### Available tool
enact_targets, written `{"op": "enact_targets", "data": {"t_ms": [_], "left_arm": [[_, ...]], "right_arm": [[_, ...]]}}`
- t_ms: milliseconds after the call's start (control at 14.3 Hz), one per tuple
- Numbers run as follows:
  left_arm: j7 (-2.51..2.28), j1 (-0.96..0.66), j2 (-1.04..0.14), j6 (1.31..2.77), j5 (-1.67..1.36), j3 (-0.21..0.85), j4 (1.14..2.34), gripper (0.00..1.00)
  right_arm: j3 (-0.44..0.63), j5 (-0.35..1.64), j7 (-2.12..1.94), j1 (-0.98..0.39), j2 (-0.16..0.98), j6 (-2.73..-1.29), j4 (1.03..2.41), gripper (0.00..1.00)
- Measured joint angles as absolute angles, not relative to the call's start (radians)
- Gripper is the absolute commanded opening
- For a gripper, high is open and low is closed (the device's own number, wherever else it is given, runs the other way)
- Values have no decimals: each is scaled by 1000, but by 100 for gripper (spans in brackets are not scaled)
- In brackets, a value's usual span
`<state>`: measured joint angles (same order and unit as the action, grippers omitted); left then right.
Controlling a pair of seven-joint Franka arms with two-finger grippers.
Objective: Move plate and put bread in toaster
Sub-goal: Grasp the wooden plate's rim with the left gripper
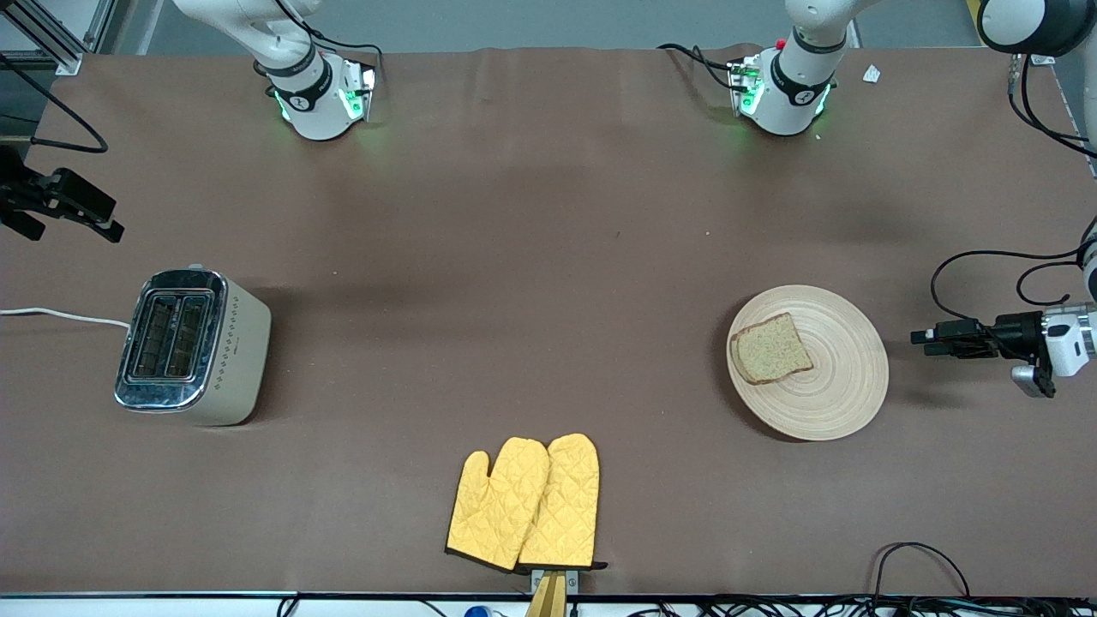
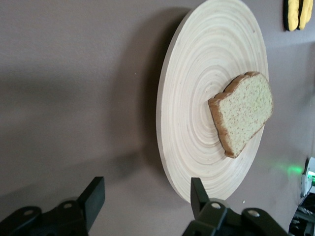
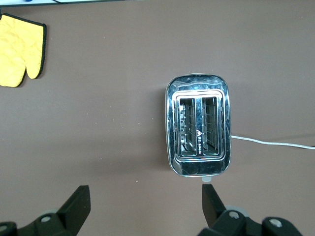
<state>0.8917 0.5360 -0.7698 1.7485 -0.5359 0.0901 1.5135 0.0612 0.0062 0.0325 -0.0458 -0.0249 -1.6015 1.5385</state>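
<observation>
The pale wooden plate [image 1: 836, 386] lies toward the left arm's end of the table. The bread [image 1: 771, 350] lies flat on it, on the side toward the table's middle. Both also show in the left wrist view, the plate [image 2: 197, 98] and the bread [image 2: 243, 113]. My left gripper [image 1: 919, 338] is open and empty, low beside the plate's rim and apart from it; its own view [image 2: 147, 189] shows the same. The beige toaster [image 1: 193, 347] stands at the right arm's end with both slots empty [image 3: 198, 125]. My right gripper [image 1: 116, 218] [image 3: 145, 196] is open and empty, up beside the toaster.
A pair of yellow oven mitts [image 1: 527, 501] lies at the table's edge nearest the front camera, in the middle. The toaster's white cord [image 1: 60, 314] runs off the right arm's end of the table. The two arm bases [image 1: 321, 94] [image 1: 784, 90] stand farthest from the camera.
</observation>
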Motion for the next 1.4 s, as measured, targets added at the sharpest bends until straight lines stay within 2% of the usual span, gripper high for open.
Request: {"op": "enact_targets", "data": {"t_ms": [420, 840, 981, 1121, 1401], "left_arm": [[943, 535, -822, 1741, -591, 103, 1517, 64], [960, 533, -846, 1740, -665, 114, 1517, 51], [962, 531, -855, 1740, -693, 114, 1517, 37], [987, 528, -870, 1740, -699, 114, 1517, 33], [1008, 528, -880, 1740, -702, 115, 1517, 11]], "right_arm": [[59, 6, 33, -47, -25, -1615, 1539, 100], [58, 7, 33, -50, -25, -1617, 1538, 100], [58, 7, 33, -50, -25, -1619, 1539, 100], [57, 7, 33, -50, -25, -1620, 1539, 100], [57, 7, 33, -51, -25, -1621, 1539, 100]]}}
